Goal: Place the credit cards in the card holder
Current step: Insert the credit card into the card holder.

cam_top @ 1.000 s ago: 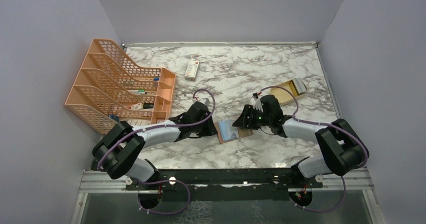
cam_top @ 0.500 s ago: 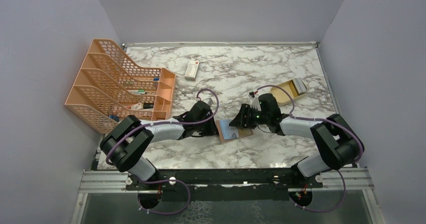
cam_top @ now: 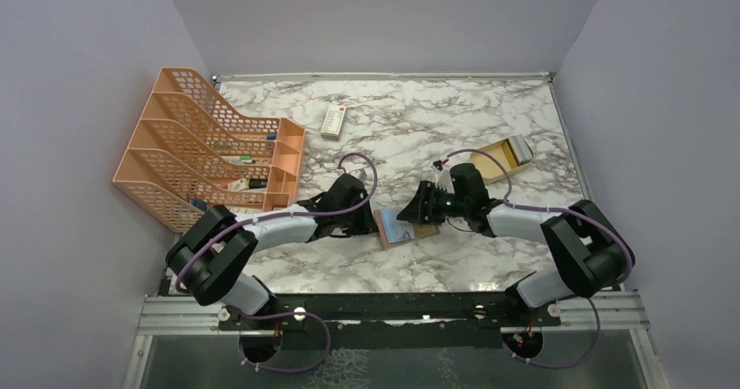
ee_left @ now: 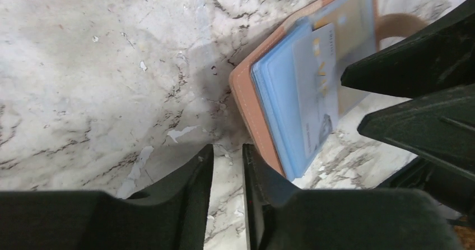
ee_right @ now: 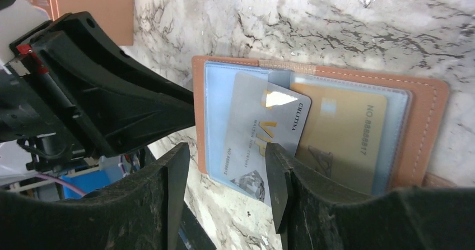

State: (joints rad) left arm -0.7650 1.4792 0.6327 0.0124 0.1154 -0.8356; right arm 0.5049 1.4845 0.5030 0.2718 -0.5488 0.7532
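The brown card holder [cam_top: 425, 230] lies open on the marble between both arms. A silver card [ee_right: 263, 126] sits slanted, part-way into its pale blue sleeve [ee_right: 218, 110], and a gold card [ee_right: 341, 132] lies flat in the pocket beside it. My right gripper [ee_right: 227, 169] hangs open over the silver card's lower end, one finger on each side, gripping nothing. My left gripper [ee_left: 227, 152] is low at the holder's [ee_left: 255, 112] left edge, jaws a narrow gap apart over bare marble. Its right finger [ee_left: 263, 177] stands against that edge.
An orange mesh file rack [cam_top: 209, 149] stands at the left. A white remote-like item [cam_top: 333, 120] lies at the back. A tan shallow box [cam_top: 499, 160] with a grey item in it sits back right. The two grippers are close together over the holder.
My left gripper has stayed at the holder's left edge. My right gripper has shifted slightly left over the silver card. The holder and cards stay put.
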